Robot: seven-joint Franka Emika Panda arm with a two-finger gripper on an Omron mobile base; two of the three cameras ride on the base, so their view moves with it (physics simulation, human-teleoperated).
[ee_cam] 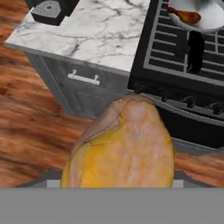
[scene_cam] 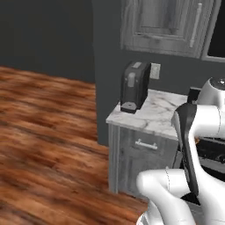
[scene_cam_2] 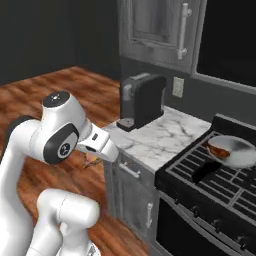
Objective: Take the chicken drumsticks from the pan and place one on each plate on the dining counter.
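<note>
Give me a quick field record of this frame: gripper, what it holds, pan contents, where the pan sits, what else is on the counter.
gripper: shut on a chicken drumstick, held out over the wood floor in front of the cabinet
held item: golden-yellow, bulky end toward the hand camera
pan: on the black stove, black handle pointing toward the stove front
pan contents: one reddish-brown drumstick left inside
counter: marble top over grey cabinets, dark coffee machine at its back
plates: cannot tell from these views
</note>
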